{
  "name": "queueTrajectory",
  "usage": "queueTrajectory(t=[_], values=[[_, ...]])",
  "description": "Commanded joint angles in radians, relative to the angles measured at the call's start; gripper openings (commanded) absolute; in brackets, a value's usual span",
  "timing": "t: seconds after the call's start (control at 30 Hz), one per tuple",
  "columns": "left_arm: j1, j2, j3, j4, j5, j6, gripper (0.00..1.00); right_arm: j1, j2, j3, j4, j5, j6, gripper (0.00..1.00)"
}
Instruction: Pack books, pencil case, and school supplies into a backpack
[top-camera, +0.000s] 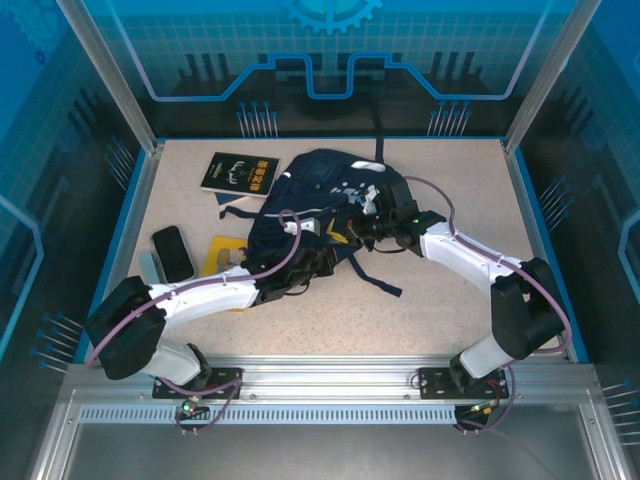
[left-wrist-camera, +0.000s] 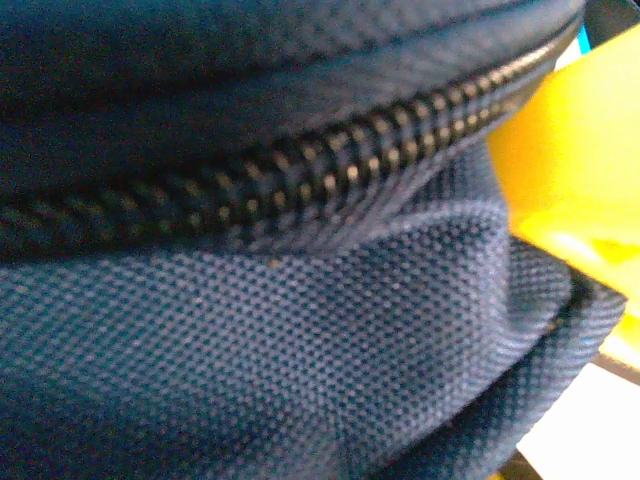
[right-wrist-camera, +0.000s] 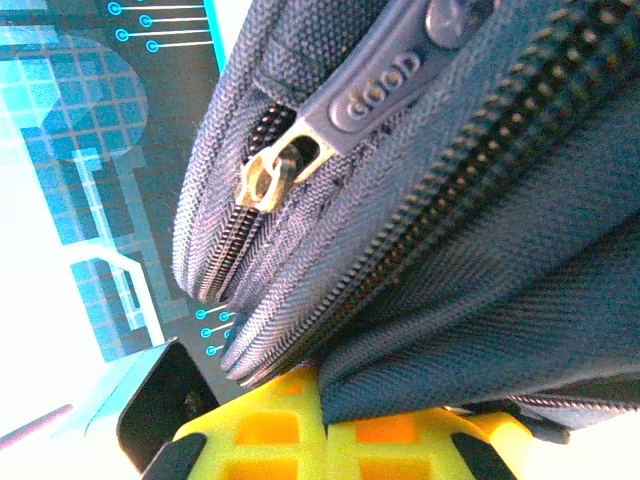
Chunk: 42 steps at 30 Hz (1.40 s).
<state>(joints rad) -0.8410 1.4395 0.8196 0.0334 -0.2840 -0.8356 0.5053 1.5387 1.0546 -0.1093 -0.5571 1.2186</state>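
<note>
At least four lie outside the backpack, black book, yellow book, black phone and a pale item beside it (inside I cannot see); right gripper pinches its fabric, left gripper is closed against it.

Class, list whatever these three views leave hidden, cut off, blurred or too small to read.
- Yellow book: top view, partly under the left arm and backpack.
- Black book lettering: top view, too small.
- Backpack interior: every view, closed over by fabric folds.
- Yellow shape: left wrist view, blurred, cut off at the right edge.
</note>
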Motion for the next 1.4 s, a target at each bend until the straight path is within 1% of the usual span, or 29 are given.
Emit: queueTrajectory(t=[0.0,0.1,0.27,0.47,0.57,0.7,0.83,1.07,1.27,1.37], values=[[0.002,-0.017,-0.027,-0.004,-0.067,0.016,0.05,0.023,-0.014,0.011,0.005,-0.060,-0.029,0.00],[0.001,-0.034,-0.038,-0.033,-0.089,0.016,0.00,0.016,-0.015,0.019,-0.025,-0.030,-0.045,0.00],[0.002,-0.075,-0.052,-0.094,-0.119,0.020,0.00,0.006,-0.017,0.037,-0.088,0.025,-0.079,0.00],[0.002,-0.137,-0.054,-0.220,-0.141,0.036,0.00,-0.015,-0.024,0.043,-0.176,0.121,-0.123,0.00],[0.009,-0.153,-0.048,-0.271,-0.121,0.074,0.00,-0.024,-0.032,0.036,-0.213,0.172,-0.139,0.00],[0.015,-0.158,-0.024,-0.350,-0.133,0.139,0.00,-0.037,-0.046,0.025,-0.255,0.238,-0.158,0.00],[0.047,-0.175,-0.024,-0.392,-0.122,0.159,0.00,-0.055,-0.057,0.002,-0.279,0.283,-0.165,0.00],[0.083,-0.202,0.012,-0.460,-0.057,0.250,0.00,-0.092,-0.081,-0.041,-0.309,0.336,-0.180,0.00],[0.107,-0.163,0.048,-0.496,-0.008,0.313,0.00,-0.114,-0.086,-0.064,-0.314,0.341,-0.200,0.00],[0.110,-0.141,0.058,-0.458,0.096,0.335,0.00,-0.119,-0.088,-0.079,-0.288,0.308,-0.201,0.00]])
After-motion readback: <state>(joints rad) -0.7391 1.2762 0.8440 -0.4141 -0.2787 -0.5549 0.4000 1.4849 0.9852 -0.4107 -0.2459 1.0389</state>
